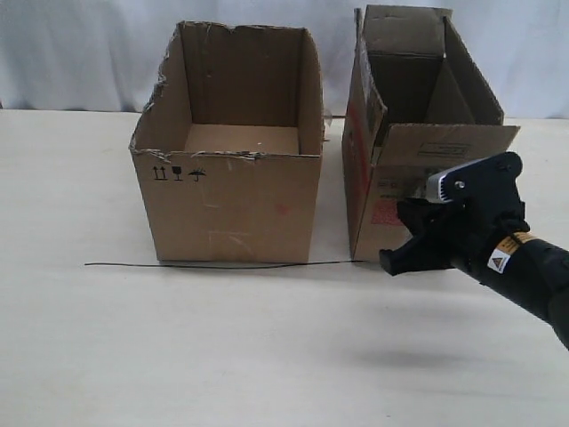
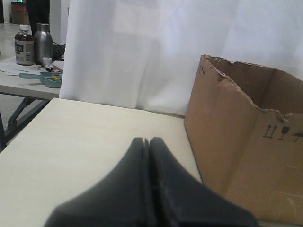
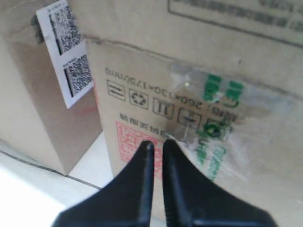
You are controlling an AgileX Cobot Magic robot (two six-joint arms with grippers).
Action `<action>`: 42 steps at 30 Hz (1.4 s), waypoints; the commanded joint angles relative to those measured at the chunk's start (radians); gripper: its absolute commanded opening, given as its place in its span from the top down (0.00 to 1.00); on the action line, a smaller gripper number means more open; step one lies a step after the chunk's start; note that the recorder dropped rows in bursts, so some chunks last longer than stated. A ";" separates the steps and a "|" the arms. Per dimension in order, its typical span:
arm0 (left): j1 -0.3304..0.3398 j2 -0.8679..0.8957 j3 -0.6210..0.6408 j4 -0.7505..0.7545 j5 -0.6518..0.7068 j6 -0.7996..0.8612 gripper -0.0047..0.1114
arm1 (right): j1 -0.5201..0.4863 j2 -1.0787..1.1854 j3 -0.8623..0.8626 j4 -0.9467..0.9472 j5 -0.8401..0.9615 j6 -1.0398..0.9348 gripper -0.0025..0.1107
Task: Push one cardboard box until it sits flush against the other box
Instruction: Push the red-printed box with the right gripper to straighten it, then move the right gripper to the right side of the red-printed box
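A narrow, flapped cardboard box (image 1: pixel 404 147) with a red label stands near the far edge of the pale desk (image 1: pixel 267 356), right of centre. A gap separates it from the wider, torn-rimmed other box (image 1: pixel 236 200) on its left. The right gripper (image 1: pixel 391 263) is pinched closed and empty, close to the narrow box's front, while the left gripper (image 2: pixel 146 140), also clenched on nothing, is well back from the wider box.

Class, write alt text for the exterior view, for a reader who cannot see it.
A black right gripper points at the front of a narrow, flapped cardboard box on a pale table. The wider other box, torn-edged, stands left of it with a gap between.
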 commanded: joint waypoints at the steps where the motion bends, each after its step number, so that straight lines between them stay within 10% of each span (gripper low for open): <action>1: 0.000 -0.002 0.003 -0.010 -0.005 0.000 0.96 | 0.003 -0.054 -0.005 -0.137 -0.008 0.056 0.93; 19: 0.000 -0.002 0.003 -0.010 -0.005 0.000 0.96 | -0.014 -0.871 -0.095 -0.405 0.855 0.571 0.93; 28: 0.000 -0.002 0.003 -0.010 -0.005 0.000 0.96 | -0.337 -0.505 -0.379 -0.452 1.080 0.527 0.93; 38: 0.000 -0.002 0.003 -0.010 -0.005 0.000 0.96 | -0.728 0.222 -0.895 0.954 1.544 -0.607 0.93; 42: 0.000 -0.002 0.003 -0.010 -0.005 0.000 0.96 | -0.731 0.358 -0.934 1.139 1.555 -0.720 0.93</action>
